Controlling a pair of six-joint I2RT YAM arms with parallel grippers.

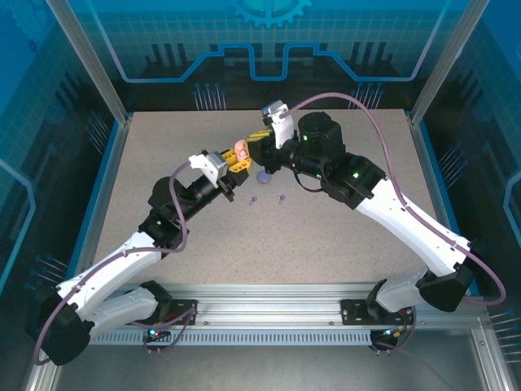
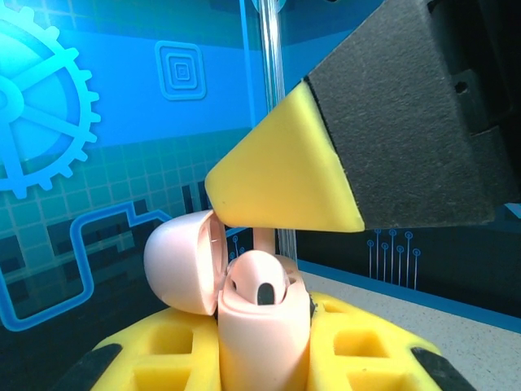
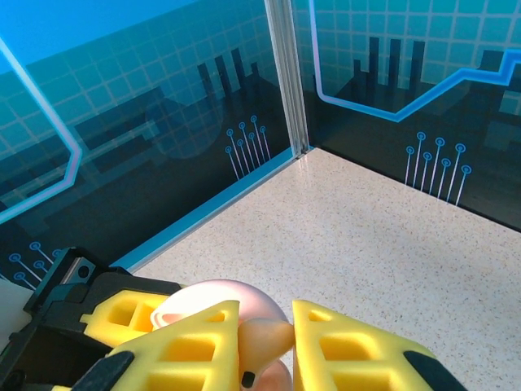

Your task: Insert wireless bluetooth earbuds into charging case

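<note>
The left gripper (image 2: pixel 264 358) is clamped on the open pink charging case (image 2: pixel 259 314), held above the table (image 1: pixel 342 236). The right gripper (image 3: pixel 266 314) pinches what looks like a pink earbud (image 3: pixel 262 340) just over it.

My left hand (image 2: pixel 264 352) is hiding the lower body of the pink case (image 2: pixel 184 261), and the wrist view's bottom edge is cutting both off. My right hand (image 3: pixel 266 326) is covering most of the pink earbud (image 3: pixel 264 339) I am pinching. From above, the purple earbuds (image 1: pixel 253 199) on the desk (image 1: pixel 146 147) are showing as mere specks, too small to make out.
</note>
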